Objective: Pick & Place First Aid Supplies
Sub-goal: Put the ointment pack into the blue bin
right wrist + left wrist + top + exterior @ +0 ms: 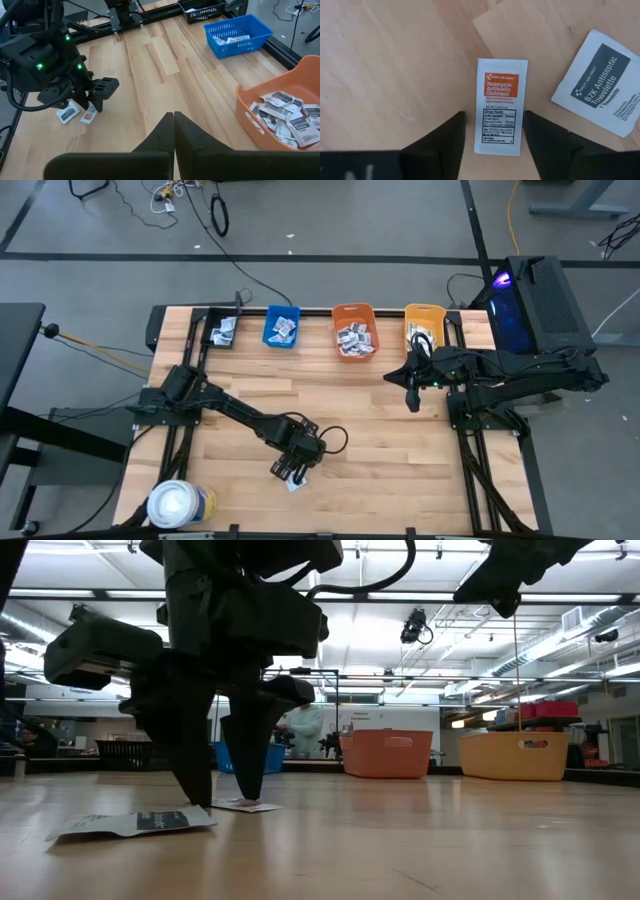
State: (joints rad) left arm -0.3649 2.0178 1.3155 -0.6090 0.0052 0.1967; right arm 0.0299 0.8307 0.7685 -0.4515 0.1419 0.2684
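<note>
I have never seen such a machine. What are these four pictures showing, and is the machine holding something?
It is a robot with two dark arms at a wooden table. One picture looks down from above, one looks level across the table top, and two come from cameras on the arms' wrists.

The left gripper is low at the near edge, its open fingers standing on either side of a Neomycin ointment packet that lies flat on the wood. It does not hold it yet. A BZK towelette packet lies beside it.

The right gripper waits in the air, shut and empty, near the bins.

At the far edge stand a blue bin, an orange bin with many packets and a yellow bin.
</note>
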